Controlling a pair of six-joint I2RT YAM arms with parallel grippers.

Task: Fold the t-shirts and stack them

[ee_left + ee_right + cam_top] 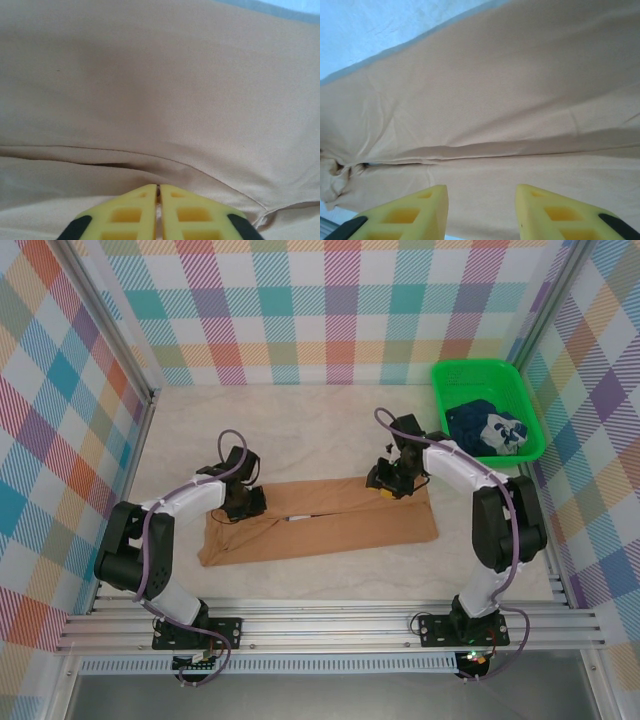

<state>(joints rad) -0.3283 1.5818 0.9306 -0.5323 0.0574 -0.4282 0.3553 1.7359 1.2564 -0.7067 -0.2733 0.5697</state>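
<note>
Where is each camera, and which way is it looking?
Top camera: high behind the arms, looking down at the table, left arm, right arm, tan t-shirt and green basket.
Left wrist: close above the tan t-shirt, looking past its shut left gripper.
Right wrist: likewise, past its open right gripper.
All three share the tan t-shirt.

From above, we cannot tell whether the left gripper (243,502) pinches the tan t-shirt (330,528): its wrist covers the tips. Each wrist view's bottom edge cuts off the yellow fingers (132,214). The navy t-shirt (472,420) carries print too small to read.
</note>
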